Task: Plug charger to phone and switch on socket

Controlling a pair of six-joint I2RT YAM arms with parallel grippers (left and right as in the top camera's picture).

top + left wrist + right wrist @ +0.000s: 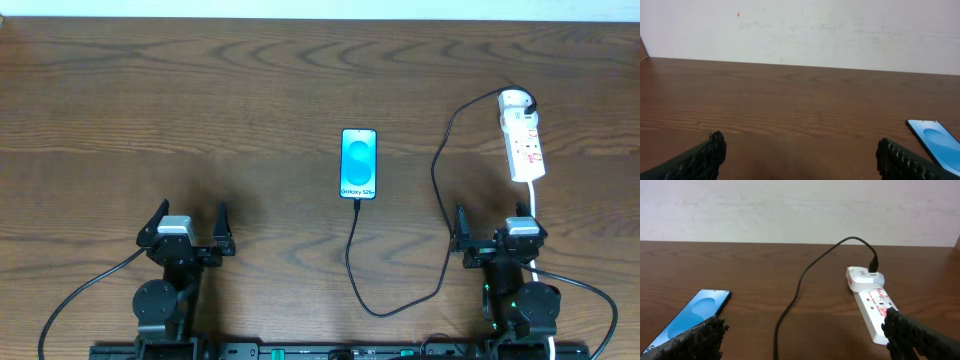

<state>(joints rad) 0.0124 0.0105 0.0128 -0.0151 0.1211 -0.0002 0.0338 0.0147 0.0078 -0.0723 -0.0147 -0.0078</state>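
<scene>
Overhead view: on a dark wooden worktop [200, 100], my left gripper [192, 208] and right gripper [492, 220] sit at the near edge, both with jaws spread wide and holding nothing. The phone [358, 163] lies screen-up in the middle. The charger [348, 255] runs from the phone's near edge, loops toward me, then passes left of my right gripper to the far end of the socket [525, 145], which lies at far right. The tip touches the phone, but I cannot tell if it is fully seated. Left wrist view: my left gripper [800, 150] faces bare wood, with the phone [935, 142] at its right. Right wrist view: my right gripper [802, 330] has the phone [695, 315] to the left, the charger [802, 275] in the middle and the socket [875, 310] to the right. I judge it best to steady the phone with my left gripper, push the tip squarely in, then press the switch straight down, clear of the cable.
</scene>
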